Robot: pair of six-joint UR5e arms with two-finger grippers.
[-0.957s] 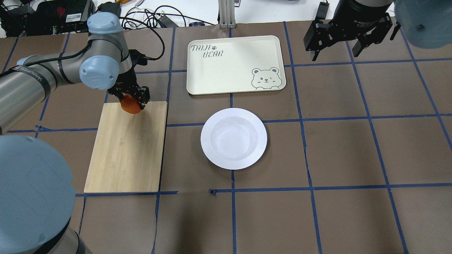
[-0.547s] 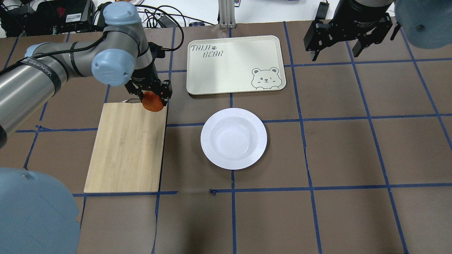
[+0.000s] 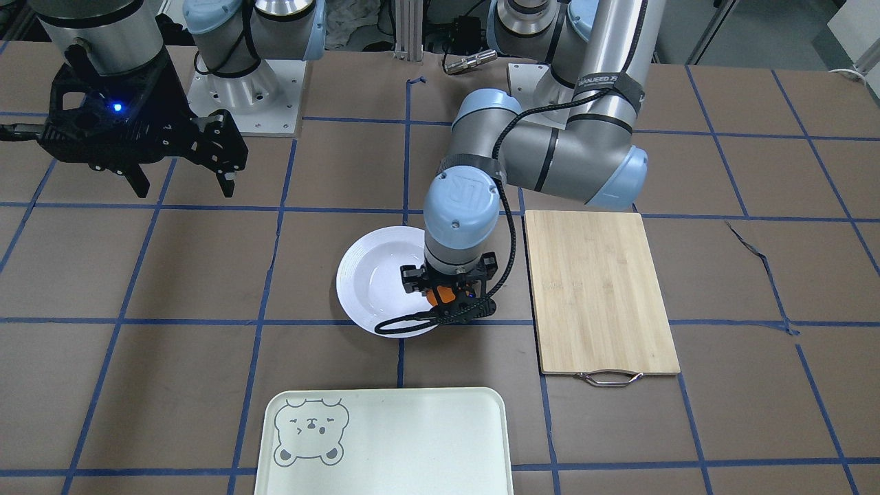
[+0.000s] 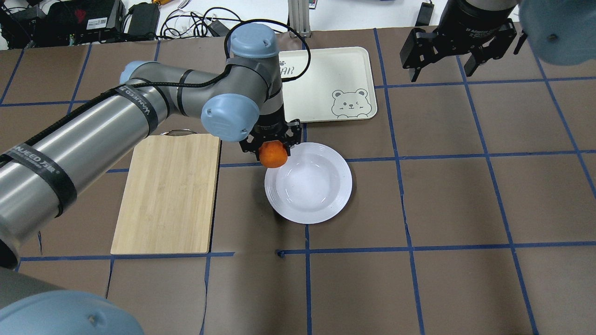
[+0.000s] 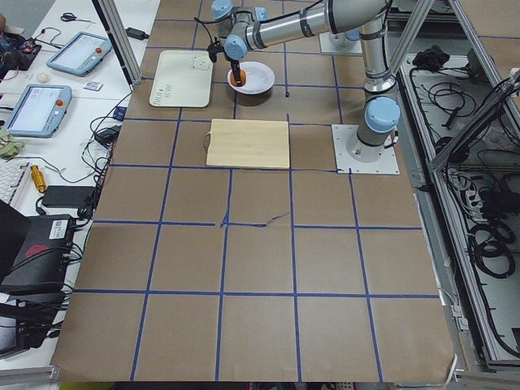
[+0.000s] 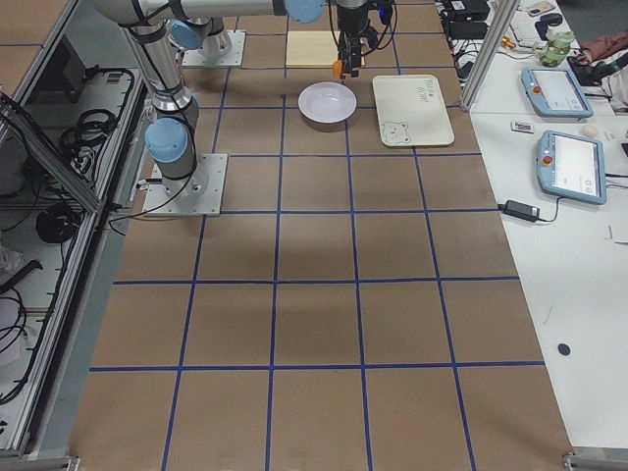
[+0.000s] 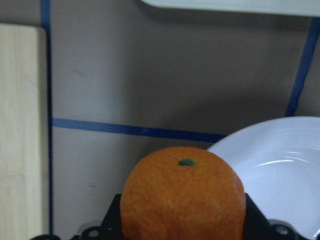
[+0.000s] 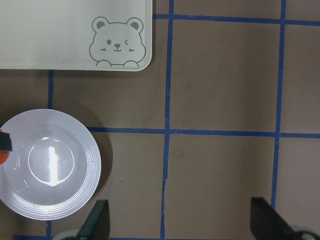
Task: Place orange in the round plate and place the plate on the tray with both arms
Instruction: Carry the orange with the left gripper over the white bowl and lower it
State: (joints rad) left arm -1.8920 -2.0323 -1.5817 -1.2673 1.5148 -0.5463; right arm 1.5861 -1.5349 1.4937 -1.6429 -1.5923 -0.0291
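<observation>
My left gripper (image 4: 272, 148) is shut on the orange (image 4: 273, 155) and holds it over the far-left rim of the round white plate (image 4: 316, 186). The left wrist view shows the orange (image 7: 182, 197) large between the jaws, with the plate (image 7: 280, 175) to its right. The front view shows the gripper (image 3: 450, 299) above the plate's edge (image 3: 368, 275). The cream tray (image 4: 326, 74) with its bear drawing lies just beyond the plate, partly hidden by my left arm. My right gripper (image 4: 441, 73) hangs open and empty, high at the far right.
A bamboo cutting board (image 4: 167, 195) with a metal handle lies left of the plate. Brown table paper with blue tape lines stretches to the right and front. Cables and boxes (image 4: 70, 18) sit past the far edge.
My left arm has carried the orange rightward from the far end of the cutting board to the plate's left rim. The right gripper has stayed still.
</observation>
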